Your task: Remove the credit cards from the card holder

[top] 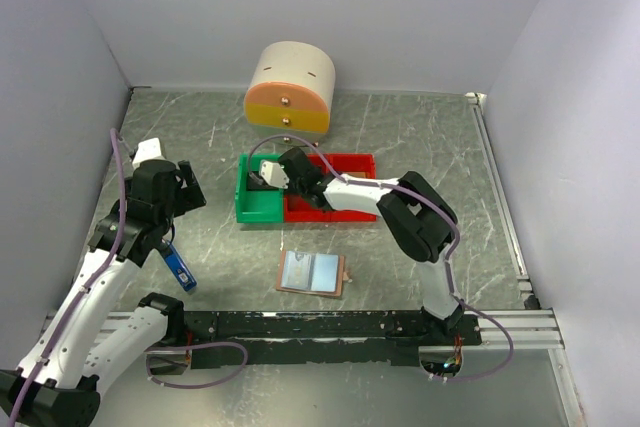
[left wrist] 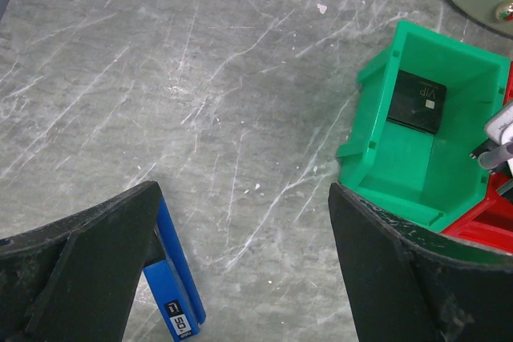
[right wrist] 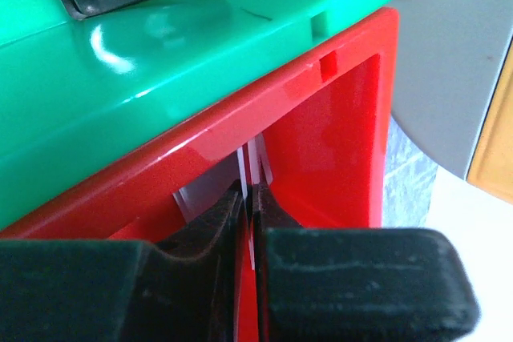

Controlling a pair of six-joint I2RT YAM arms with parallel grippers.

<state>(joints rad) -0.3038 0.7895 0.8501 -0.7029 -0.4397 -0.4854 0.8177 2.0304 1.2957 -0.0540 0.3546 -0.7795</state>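
Note:
The card holder lies open and flat on the table near the front, tan with pale blue-grey pockets. My right gripper reaches down into the left end of the red bin, right beside the green bin's wall. Its jaws are shut on a thin pale credit card held edge-on; a pale patch of it shows behind the left finger. In the top view that gripper sits over the seam between the two bins. My left gripper hangs wide open over bare table at the left, holding nothing.
A black card marked VIP lies in the green bin. A blue-and-black stick gadget lies by my left finger. A cream and orange drawer unit stands at the back. White walls close in the table.

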